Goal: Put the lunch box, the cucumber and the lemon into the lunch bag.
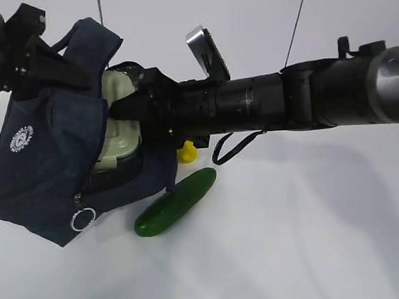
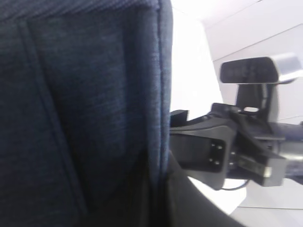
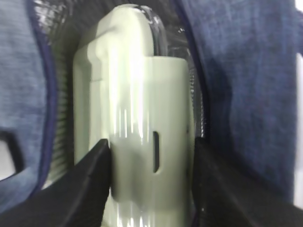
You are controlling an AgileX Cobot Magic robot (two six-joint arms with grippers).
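The right gripper (image 3: 151, 179) is clamped on the lunch box (image 3: 137, 118), its two black fingers (image 3: 90, 184) pressing either side of the pale green lid, and the box stands on edge inside the open mouth of the lunch bag (image 1: 48, 153) (silvery lining shows around it). The left gripper (image 1: 51, 67) is pinched tight on the bag's upper edge by a handle, holding it up. The lemon (image 1: 187, 151) and cucumber (image 1: 176, 202) lie on the table (image 1: 302, 252) just beside the bag.
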